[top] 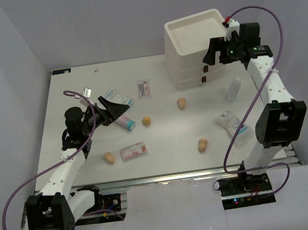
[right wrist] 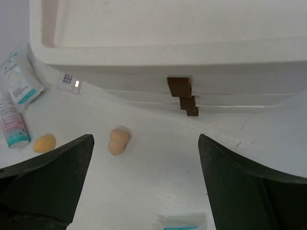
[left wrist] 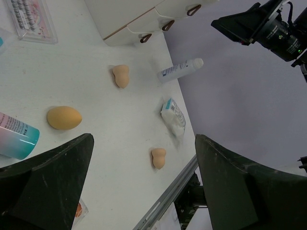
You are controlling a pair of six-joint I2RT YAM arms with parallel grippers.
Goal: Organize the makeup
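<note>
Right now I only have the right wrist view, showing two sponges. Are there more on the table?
Observer: Yes, two more near the front edge: the front-left sponge and the front-right sponge.
Operator: Anything beside the right arm?
Observer: A white bottle lies to the front right of the drawer box.
Operator: And the left end effector?
Observer: The left end effector is open, hovering next to the pink tube.

Even, diffuse light from above fills the scene; the table (top: 166, 164) reads bright, almost washed out. Shadows are faint and short beneath a tan sponge (right wrist: 118, 140) and the drawer box (right wrist: 144, 72). Near fingers (left wrist: 43, 191) in the wrist views loom dark and soft.
</note>
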